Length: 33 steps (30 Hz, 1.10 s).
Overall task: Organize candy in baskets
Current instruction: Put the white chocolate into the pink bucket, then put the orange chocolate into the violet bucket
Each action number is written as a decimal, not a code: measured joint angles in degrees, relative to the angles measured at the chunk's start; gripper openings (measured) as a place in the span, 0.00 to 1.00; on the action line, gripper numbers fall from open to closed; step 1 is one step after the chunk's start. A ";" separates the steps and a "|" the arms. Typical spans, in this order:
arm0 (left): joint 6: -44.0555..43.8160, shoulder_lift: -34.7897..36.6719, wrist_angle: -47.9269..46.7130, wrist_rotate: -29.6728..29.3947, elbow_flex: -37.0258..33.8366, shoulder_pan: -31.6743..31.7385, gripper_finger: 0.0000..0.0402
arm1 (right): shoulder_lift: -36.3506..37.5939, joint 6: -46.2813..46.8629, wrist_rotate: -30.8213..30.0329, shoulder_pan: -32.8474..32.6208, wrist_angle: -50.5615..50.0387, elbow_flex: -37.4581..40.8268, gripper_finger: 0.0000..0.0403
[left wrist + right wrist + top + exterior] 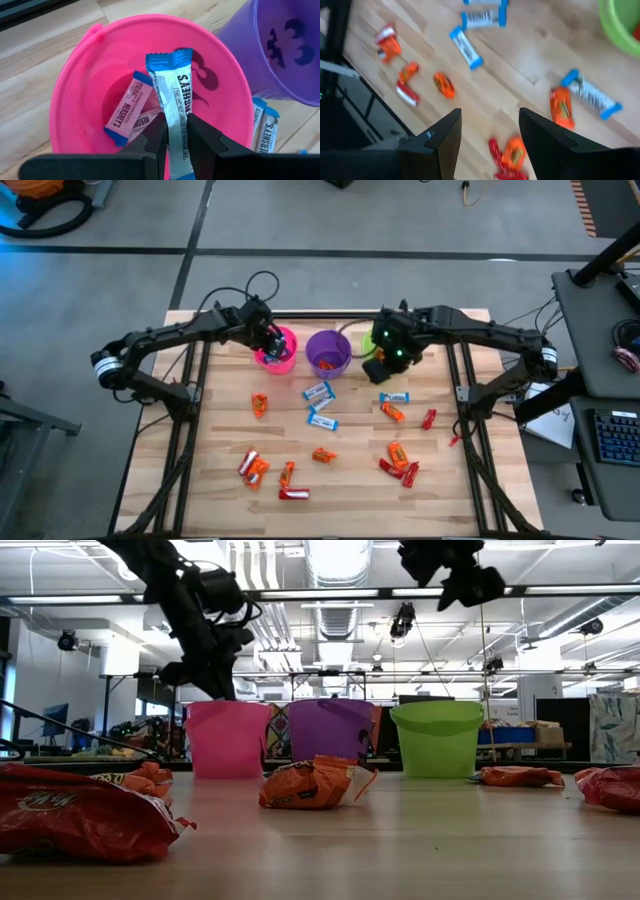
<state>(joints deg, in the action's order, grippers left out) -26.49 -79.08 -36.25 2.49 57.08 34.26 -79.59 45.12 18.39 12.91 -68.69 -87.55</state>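
My left gripper (176,142) is above the pink bucket (75,75), shut on a blue-and-white candy bar (172,85). Two more blue-and-white bars (127,112) lie on the pink bucket's bottom. The purple bucket (328,352) stands next to it, and the lime green bucket (437,738) is beyond that. My right gripper (490,132) is open, raised above the table near the green bucket (622,25) and touching nothing. Blue-and-white, orange and red bars (320,420) lie scattered on the table. My left gripper pinches the blue-and-white bar between its two fingers (155,135), on the bar's half nearer the wrist (177,125). The bar runs along the fingers and its free end (167,60) sticks out past them. It is lifted clear over the pink bucket's opening.
The three buckets stand in a row near the table's far edge (330,315). Loose bars cover the middle and near part of the table, with a red one (80,815) close to the low camera. Three blue-and-white bars (265,132) lie in front of the purple bucket.
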 joint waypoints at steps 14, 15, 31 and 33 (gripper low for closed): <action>0.30 0.08 0.00 -0.47 0.00 -0.02 0.23 | 0.00 7.47 -0.42 -4.82 -1.17 0.01 0.47; 0.36 0.08 -0.02 -0.47 0.00 -0.02 0.24 | 0.00 7.73 -0.42 -4.82 -1.15 0.09 0.47; 3.97 10.06 -0.15 0.64 0.00 -0.02 0.30 | -0.36 7.67 -6.21 -5.94 -1.18 14.95 0.47; 5.19 12.33 0.64 0.64 0.00 -0.02 0.30 | -0.51 6.25 -9.17 -7.15 -0.25 18.01 0.47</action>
<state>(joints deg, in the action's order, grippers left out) -21.30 -66.75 -35.61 3.14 57.08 34.24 -80.10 51.37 9.22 5.77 -68.94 -69.54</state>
